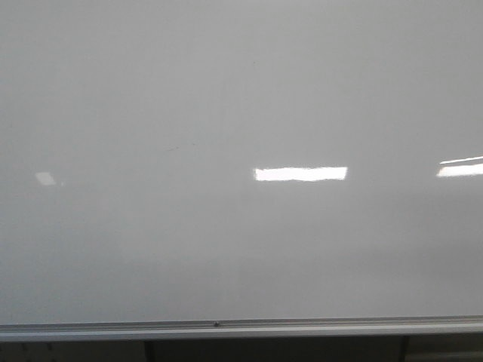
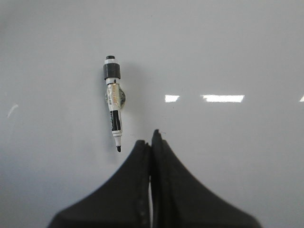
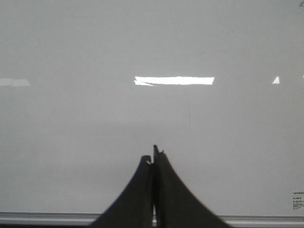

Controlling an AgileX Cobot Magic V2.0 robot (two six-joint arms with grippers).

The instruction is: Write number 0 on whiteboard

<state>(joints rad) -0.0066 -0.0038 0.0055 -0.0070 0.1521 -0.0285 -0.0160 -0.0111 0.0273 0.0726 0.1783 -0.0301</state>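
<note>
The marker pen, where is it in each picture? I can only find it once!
Front view: no marker; only the whiteboard with its metal edge strip along the bottom.
Left wrist view: the marker sits on the board, uncapped tip toward the shut left gripper, not touching it.
Right wrist view: no marker; just the shut right gripper before the board.
Shared landmark: the bright light reflection on the board, visible in every view.

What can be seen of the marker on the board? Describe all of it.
The marker shows only in the left wrist view. It is short and slim, with a white barrel, a black label band and a dark grey collar at the blunt end. Its bare black tip is uncapped. It lies flat against the whiteboard, apparently held at mid-barrel by a round clip. The shut left gripper is near its tip, not touching.
</note>
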